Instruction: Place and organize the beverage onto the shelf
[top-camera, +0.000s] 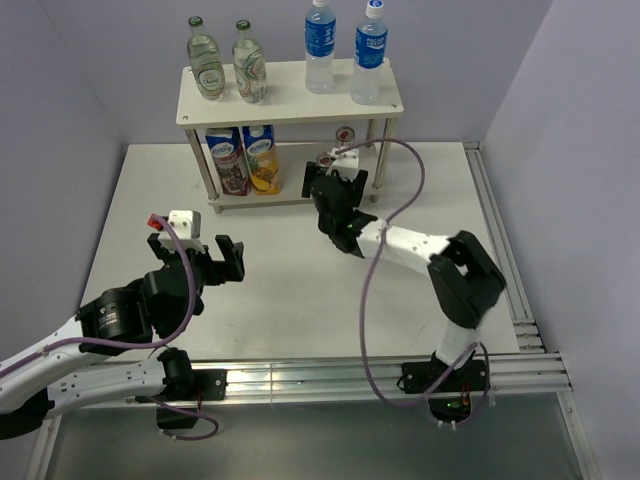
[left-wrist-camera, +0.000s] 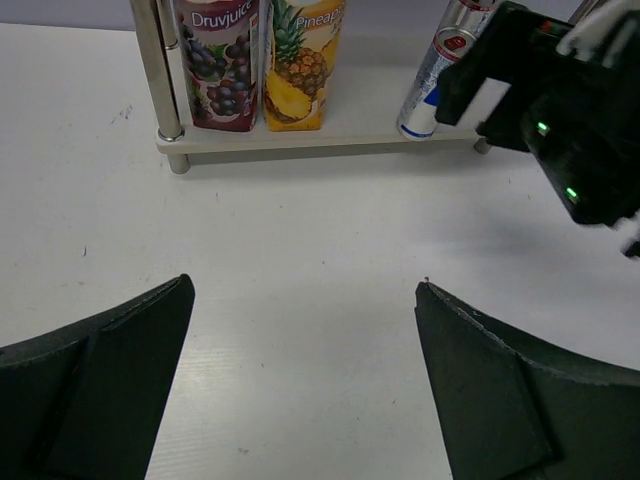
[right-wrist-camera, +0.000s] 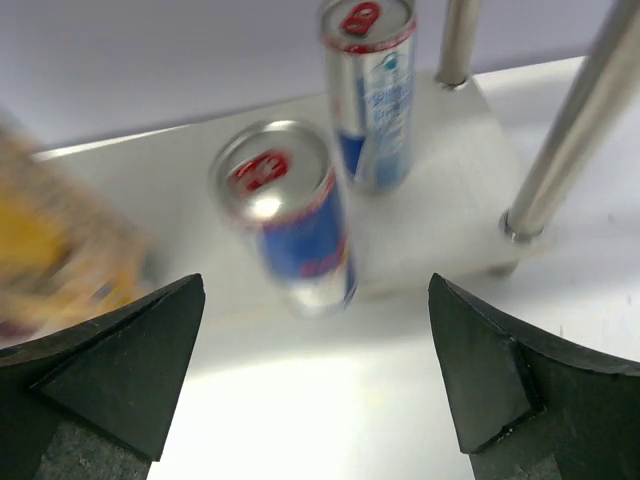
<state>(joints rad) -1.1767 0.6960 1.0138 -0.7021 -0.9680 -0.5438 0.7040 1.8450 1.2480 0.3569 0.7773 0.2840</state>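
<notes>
The cream-white shelf (top-camera: 290, 98) stands at the back. Its top board holds two glass bottles (top-camera: 205, 62) and two water bottles (top-camera: 320, 50). Its lower board (left-wrist-camera: 320, 145) holds two juice cartons (top-camera: 245, 160) on the left and two slim cans on the right. In the right wrist view the near can (right-wrist-camera: 290, 225) and the far can (right-wrist-camera: 370, 90) stand upright on the lower board (right-wrist-camera: 450, 200). My right gripper (right-wrist-camera: 315, 285) is open and empty just in front of the near can, apart from it; it also shows in the top view (top-camera: 335, 182). My left gripper (top-camera: 197, 247) is open and empty over the table.
A metal shelf post (right-wrist-camera: 570, 130) stands right of the cans. The right arm's cable (top-camera: 400, 210) loops over the table. An aluminium rail (top-camera: 500, 250) runs along the right edge. Purple walls close in the back and sides.
</notes>
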